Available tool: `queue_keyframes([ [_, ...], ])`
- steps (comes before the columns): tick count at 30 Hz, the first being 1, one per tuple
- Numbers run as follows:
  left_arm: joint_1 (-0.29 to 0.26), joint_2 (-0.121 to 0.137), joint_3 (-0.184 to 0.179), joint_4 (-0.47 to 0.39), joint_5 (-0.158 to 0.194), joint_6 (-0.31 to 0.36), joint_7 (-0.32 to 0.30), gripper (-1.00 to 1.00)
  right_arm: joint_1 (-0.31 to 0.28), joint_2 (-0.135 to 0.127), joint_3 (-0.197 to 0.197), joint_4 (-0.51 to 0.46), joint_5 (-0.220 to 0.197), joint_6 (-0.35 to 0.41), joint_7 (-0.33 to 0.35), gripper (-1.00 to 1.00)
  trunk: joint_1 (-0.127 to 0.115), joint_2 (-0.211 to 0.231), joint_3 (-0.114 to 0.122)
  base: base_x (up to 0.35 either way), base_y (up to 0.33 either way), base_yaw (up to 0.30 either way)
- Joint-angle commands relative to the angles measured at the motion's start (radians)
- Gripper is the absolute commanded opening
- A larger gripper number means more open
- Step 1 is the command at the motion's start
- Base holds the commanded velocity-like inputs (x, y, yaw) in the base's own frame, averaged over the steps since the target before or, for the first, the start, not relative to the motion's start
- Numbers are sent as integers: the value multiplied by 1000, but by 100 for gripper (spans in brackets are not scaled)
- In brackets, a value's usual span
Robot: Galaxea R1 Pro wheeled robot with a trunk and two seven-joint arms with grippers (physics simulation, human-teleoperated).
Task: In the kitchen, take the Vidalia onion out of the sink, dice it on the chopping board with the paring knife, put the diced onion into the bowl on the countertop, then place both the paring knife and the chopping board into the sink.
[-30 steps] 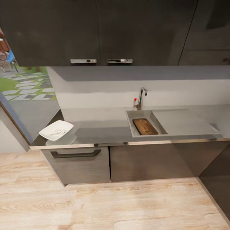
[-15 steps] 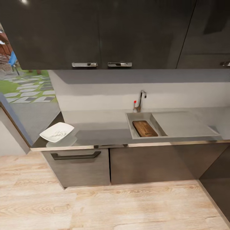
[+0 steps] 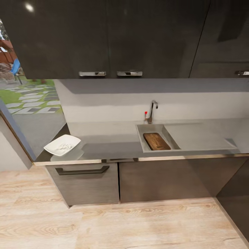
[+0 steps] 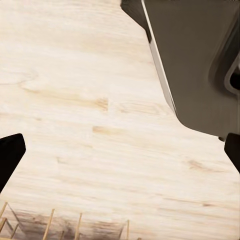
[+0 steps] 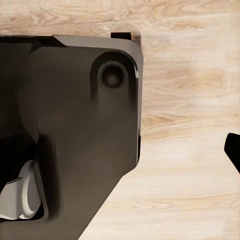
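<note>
Chopping board [image 3: 156,141] in sink [image 3: 142,136], well apart from left fingers [image 4: 10,155].

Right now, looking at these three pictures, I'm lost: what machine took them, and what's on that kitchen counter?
A wheeled robot with two arms took them, in a computer simulation. The large picture comes from its head camera, facing a kitchen. On the grey countertop sits a white bowl holding something pale. The steel sink, with its tap, holds the brown chopping board. The other two pictures come from cameras on the wrists, pointing down at the wooden floor and at dark parts of the robot's own body. The fingertips stand wide apart, so both grippers look open and hold nothing.
</note>
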Motion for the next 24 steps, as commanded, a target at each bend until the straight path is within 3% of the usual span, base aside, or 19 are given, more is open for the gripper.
queue_keyframes([
  [1,1,-1,2,-3,6,4,2,100,-2,-1,8,-5,-7,-2,-8,100,1,-2,0,0,0,0],
  [24,1,-1,3,-3,6,4,2,100,-2,-1,7,-6,-6,-1,-8,100,1,-2,37,0,0,0],
])
